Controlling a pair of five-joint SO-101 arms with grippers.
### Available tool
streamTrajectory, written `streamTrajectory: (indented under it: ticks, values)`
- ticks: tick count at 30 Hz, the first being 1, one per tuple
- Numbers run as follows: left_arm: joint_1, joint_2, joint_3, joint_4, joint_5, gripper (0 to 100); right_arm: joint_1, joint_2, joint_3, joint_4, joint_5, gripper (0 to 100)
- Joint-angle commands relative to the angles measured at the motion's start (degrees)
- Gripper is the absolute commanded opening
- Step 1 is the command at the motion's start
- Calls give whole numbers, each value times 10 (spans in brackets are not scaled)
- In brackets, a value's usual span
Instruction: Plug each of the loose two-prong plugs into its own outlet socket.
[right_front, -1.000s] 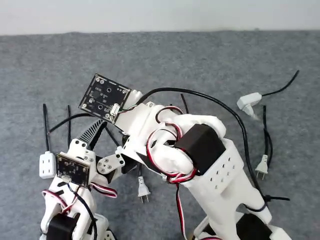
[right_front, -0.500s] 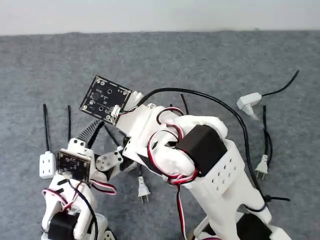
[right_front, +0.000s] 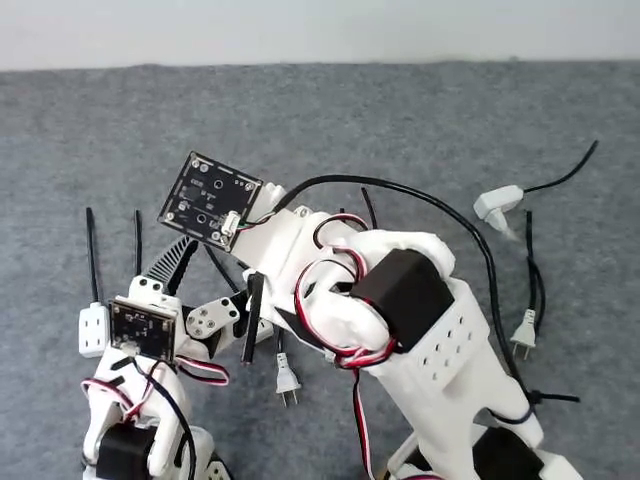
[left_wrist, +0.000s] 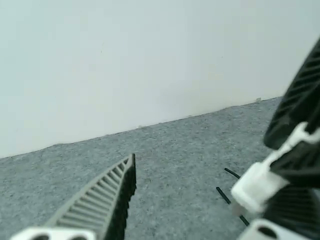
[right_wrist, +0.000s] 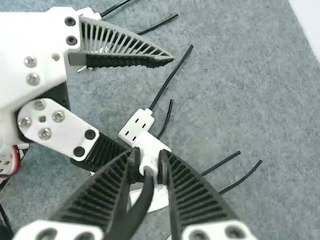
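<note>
My right gripper (right_wrist: 147, 159) is shut on a white plug (right_wrist: 150, 145) whose black cord runs back between the fingers. Just beyond its tips a white outlet socket (right_wrist: 136, 125) lies on the carpet. My left gripper (right_front: 222, 262) is open, and its ribbed fingers (right_wrist: 125, 47) are spread above the carpet. One left finger (left_wrist: 107, 200) points toward the wall. Another outlet socket (right_front: 93, 330) lies at the far left. Two loose two-prong plugs lie on the carpet: one (right_front: 287, 380) by the arm bases and one (right_front: 523, 335) at the right.
A white adapter (right_front: 497, 203) with a black cord lies at the back right. Several loose black cords (right_front: 137, 250) cross the grey carpet (right_front: 400, 120). The bulky right arm (right_front: 420, 310) covers the middle. A white wall (left_wrist: 150, 60) stands behind.
My left gripper has stayed wide open. The left wrist shifted slightly. The right arm has stayed put with the plug.
</note>
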Motion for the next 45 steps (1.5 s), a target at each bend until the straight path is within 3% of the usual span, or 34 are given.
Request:
streamTrajectory:
  ticks: [1,6,22,28,40,45]
  values:
    - [-27,-10,1,-19,-6,411,9,-25,-21,26,13,8]
    - [-76,-10,12,-47,-5,411,44,-25,0,26,33,8]
    - [-76,-10,30,-59,-4,411,45,-26,41,22,33,9]
    - [-83,-9,29,-52,-4,411,46,-18,68,4,-6,10]
    - [-170,-8,30,-42,15,411,46,-17,396,-276,-91,17]
    - [-193,-8,28,-43,26,411,49,-17,497,-385,-167,117]
